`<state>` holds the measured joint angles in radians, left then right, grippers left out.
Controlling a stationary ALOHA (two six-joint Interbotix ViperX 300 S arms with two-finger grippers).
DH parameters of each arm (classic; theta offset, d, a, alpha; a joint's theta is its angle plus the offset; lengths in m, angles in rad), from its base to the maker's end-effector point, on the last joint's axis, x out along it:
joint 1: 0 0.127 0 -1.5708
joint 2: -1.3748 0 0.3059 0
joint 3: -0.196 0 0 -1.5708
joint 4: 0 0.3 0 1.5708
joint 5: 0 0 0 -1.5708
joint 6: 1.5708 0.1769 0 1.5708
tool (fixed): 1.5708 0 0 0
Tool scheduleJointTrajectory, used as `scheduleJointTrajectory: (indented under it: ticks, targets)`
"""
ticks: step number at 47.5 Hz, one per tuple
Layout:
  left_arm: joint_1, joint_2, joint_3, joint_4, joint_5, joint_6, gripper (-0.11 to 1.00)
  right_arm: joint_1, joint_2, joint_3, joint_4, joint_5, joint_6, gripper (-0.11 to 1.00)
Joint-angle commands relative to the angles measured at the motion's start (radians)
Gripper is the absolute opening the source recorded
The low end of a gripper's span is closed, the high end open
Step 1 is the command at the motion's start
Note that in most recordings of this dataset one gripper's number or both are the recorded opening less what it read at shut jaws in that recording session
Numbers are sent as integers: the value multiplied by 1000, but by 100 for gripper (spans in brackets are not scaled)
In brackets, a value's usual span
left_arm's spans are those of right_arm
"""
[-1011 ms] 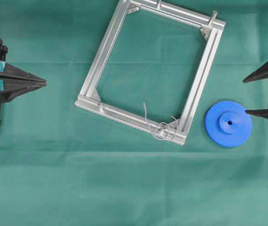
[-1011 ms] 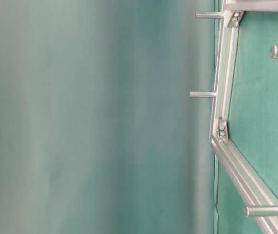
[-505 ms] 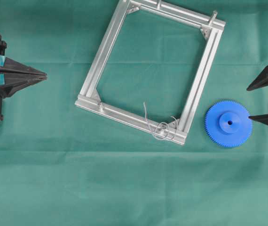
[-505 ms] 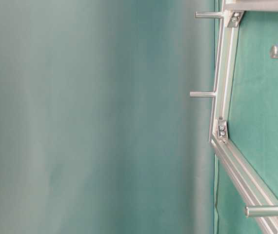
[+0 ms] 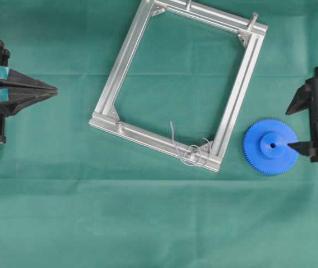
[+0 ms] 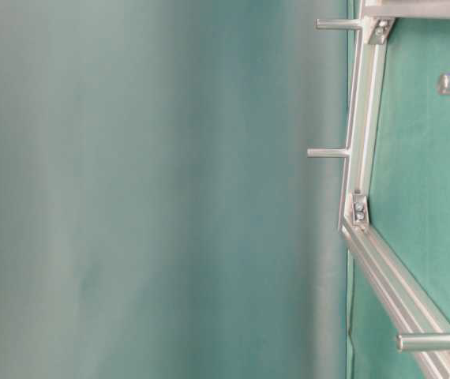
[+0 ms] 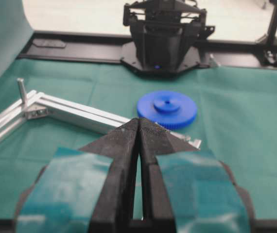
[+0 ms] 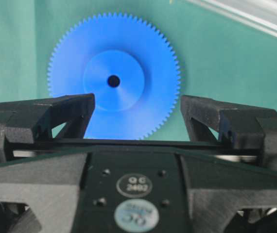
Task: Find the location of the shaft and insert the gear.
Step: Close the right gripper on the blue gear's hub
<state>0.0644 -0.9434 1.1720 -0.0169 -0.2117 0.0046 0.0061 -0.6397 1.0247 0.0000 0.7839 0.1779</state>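
A green cloth (image 5: pixel 159 223) covers the whole work surface. On it, upper middle in the overhead view, lies a square aluminium frame (image 5: pixel 126 56), turned slightly out of square with the table edges. A bare peg (image 5: pixel 254 18) stands at its far right corner.

The right arm is what has changed. A second ago only its finger tips showed at the right edge of the overhead view; now the gripper body has swung in and tipped downward over the gear. The right gripper (image 8: pixel 137 109) stands as wide as it goes and holds nothing — its wrist view looks between the two fingers straight down onto the blue disc. In the overhead view one finger tip overlaps the hub; whether it touches cannot be told.

The left gripper (image 7: pixel 139 130) has barely stirred at the left edge, well apart from everything, its jaws pressed together on nothing.

The gear (image 5: pixel 271 146) lies flat on the cloth just right of the frame's near right corner, hub up, centre hole visible. The shaft (image 5: pixel 193 149) sits at that same corner, a small grey dot ringed by wire loops (image 5: pixel 192 154), near the gear but not touching.

The approach looks nearly complete — a grasp on the gear seems the next step, with insertion wholly undone.
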Motion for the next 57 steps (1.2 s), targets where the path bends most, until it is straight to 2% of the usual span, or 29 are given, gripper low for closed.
scheduleJointTrajectory:
  ticks: [1,15,38,57]
  targets:
    - [5,23,-26,-2,-8,0,1,14,41,-8,2,-25,2,93]
    - [6,51,-25,-2,-11,0,1,28,144,26,17,-129,3,93]
    - [5,51,-25,-2,-11,-2,1,55,238,49,77,-258,3,93]
    - [6,52,-25,-2,-11,-5,1,58,301,57,77,-299,3,93]
